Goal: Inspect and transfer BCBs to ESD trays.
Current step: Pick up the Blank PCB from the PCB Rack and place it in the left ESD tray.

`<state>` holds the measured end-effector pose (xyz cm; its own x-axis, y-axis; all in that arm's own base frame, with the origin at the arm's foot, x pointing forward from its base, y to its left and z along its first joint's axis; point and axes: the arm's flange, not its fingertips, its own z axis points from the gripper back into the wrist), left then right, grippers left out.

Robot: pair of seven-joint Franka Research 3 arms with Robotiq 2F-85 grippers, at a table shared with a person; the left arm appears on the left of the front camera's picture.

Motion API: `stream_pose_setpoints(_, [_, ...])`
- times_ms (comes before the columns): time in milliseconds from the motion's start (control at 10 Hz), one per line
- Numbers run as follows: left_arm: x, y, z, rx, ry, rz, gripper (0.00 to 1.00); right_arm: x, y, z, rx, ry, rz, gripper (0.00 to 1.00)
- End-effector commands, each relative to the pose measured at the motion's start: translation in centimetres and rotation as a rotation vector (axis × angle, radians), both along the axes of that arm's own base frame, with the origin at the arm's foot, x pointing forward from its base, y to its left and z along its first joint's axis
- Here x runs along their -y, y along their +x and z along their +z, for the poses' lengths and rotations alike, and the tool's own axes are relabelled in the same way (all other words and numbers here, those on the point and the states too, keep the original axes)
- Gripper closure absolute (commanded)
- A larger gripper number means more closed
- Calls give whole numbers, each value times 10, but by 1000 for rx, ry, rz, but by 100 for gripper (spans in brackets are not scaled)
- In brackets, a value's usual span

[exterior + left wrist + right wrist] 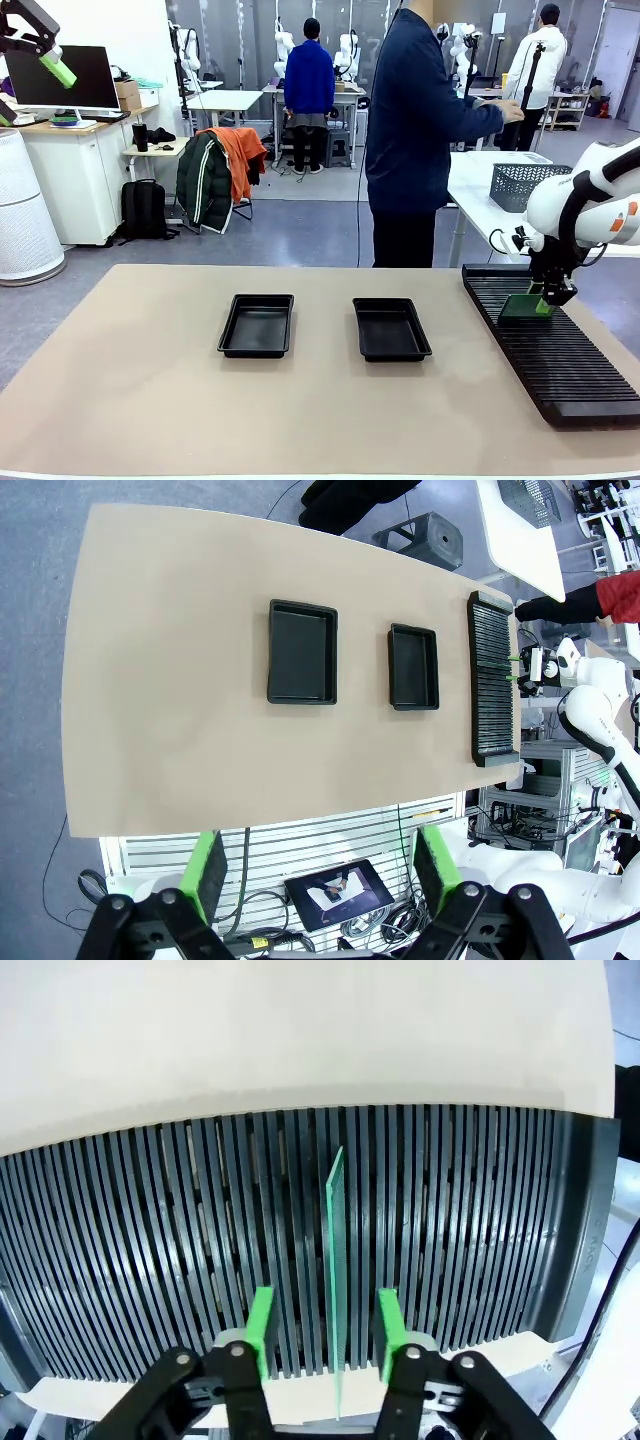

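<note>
Pale-green thin flat BCB (335, 1260) stands on edge in the long black ribbed rack (150, 1260) at right, letting the right gripper (325, 1310) straddle it, jaws parted, not yet touching; the left gripper (315, 865) gapes high above.

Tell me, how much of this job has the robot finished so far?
Done: nothing yet; the left ESD tray and the right ESD tray both lie empty. In hand: the right hand straddles a green BCB standing on edge in the slotted rack, with fingers either side, not yet touching it. The left hand hangs open high above the table. Left: gripping, lifting, inspecting and placing it in a tray.
</note>
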<state>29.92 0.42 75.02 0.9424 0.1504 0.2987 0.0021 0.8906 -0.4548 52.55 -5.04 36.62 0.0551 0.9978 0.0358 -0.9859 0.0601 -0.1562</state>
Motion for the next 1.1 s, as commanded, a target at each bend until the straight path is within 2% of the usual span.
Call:
stream_pose_setpoints(0, [0,0,0,1,-1,3,0,2,4,1,-3,-7,1,65])
stream_pose_setpoints(500, [0,0,0,1,-1,3,0,1,4,0,-14,-8,6,100])
stream_pose_setpoints(1000, [0,0,0,1,-1,3,0,1,2,3,4,0,-1,100])
